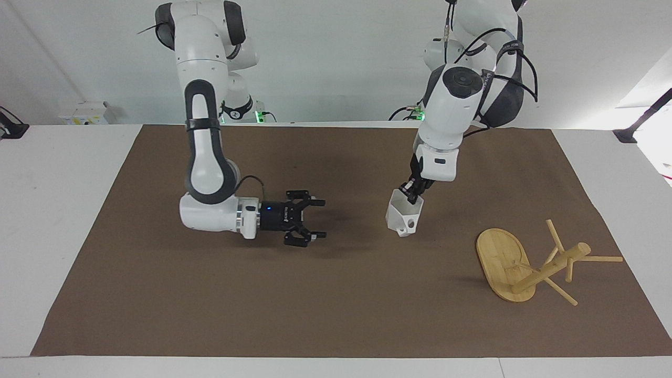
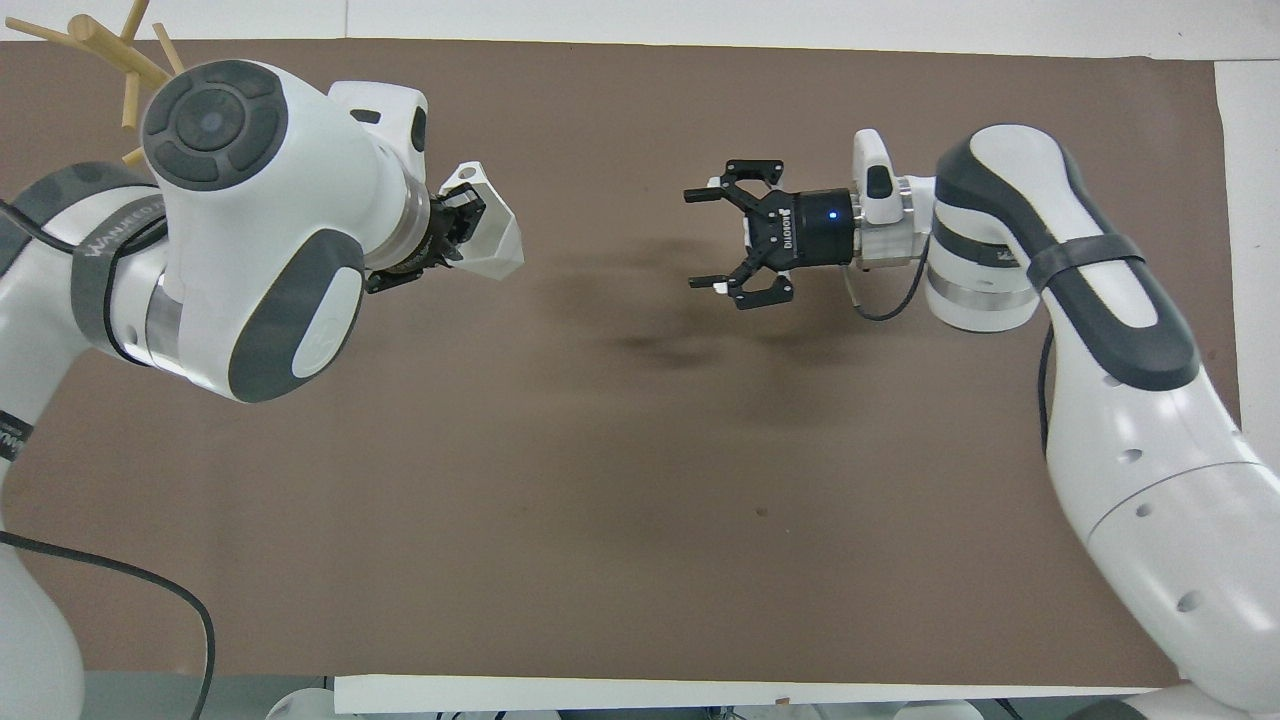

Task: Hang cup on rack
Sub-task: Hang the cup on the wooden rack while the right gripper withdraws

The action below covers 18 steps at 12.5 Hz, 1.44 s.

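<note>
Item 1. White faceted cup (image 1: 402, 218): held in the air by the left gripper (image 1: 413, 193), whose fingers pinch its rim from above. The cup hangs mouth-up and somewhat tilted over the brown mat (image 1: 336, 294), above the middle of the table's width and toward the left arm's end. Its small perforated handle points down and away from the robots. In the overhead view the cup (image 2: 487, 232) shows just past the left gripper (image 2: 455, 225), most of which is covered by the arm's wrist.

Item 2. Bamboo mug rack (image 1: 530, 265): standing upright on the mat near the corner at the left arm's end, farthest from the robots. Its oval base lies flat, its post stands up off the mat, and thin pegs stick out around the post's end. Only the pegs and post tip (image 2: 110, 55) show overhead. It is well apart from the cup.

Item 3. Right gripper (image 1: 307, 220): empty, fingers spread wide, held level low over the mat and pointing toward the cup, with clear mat between them. Overhead, the right gripper (image 2: 722, 238) is seen with both fingers apart.

Item 4. Mat: covers most of the white table (image 1: 58, 173).
</note>
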Tool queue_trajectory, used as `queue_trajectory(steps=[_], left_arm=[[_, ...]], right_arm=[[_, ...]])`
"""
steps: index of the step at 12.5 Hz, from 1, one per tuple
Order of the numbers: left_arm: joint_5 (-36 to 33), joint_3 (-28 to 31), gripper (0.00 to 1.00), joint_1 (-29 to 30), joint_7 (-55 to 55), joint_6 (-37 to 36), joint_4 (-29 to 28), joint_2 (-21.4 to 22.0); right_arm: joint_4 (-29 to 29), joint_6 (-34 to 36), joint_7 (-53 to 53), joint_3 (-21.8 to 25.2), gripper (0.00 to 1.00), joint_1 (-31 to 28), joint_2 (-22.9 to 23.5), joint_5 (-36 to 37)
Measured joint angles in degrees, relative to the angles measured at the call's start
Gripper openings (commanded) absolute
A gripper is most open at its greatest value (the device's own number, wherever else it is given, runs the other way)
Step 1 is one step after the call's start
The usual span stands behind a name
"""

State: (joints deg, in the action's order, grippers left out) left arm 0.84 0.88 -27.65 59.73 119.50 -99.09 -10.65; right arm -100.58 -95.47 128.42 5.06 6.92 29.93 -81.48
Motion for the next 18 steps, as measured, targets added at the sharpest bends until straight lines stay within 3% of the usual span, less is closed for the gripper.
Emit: queue_trajectory(steps=[2, 4, 8, 10, 18], left_arm=[[-0.16, 0.13, 0.00, 3.29, -0.70, 11.07, -4.71, 0.38], [-0.22, 0.17, 0.00, 5.09, -2.86, 26.00, -13.28, 2.53], [-0.25, 0.15, 0.00, 8.52, -7.46, 56.53, -31.65, 7.12], [-0.25, 0.12, 0.00, 10.05, -9.64, 59.82, -33.98, 7.59], [-0.31, 0.03, 0.00, 15.87, -13.79, 59.98, -33.93, 6.43]], right_arm=[[1.40, 4.34, -1.43, 0.03, 0.99, -7.13, -0.84, 8.74], [2.68, 5.38, -5.91, 0.05, 0.99, -12.79, -4.58, 17.55], [3.38, 5.44, -28.35, -0.39, 0.99, -14.30, -19.82, 39.86], [3.12, 5.37, -36.10, -0.98, 0.99, -13.22, -23.96, 45.42], [5.07, 5.25, -68.38, -3.52, 0.99, -9.46, -32.15, 68.81]])
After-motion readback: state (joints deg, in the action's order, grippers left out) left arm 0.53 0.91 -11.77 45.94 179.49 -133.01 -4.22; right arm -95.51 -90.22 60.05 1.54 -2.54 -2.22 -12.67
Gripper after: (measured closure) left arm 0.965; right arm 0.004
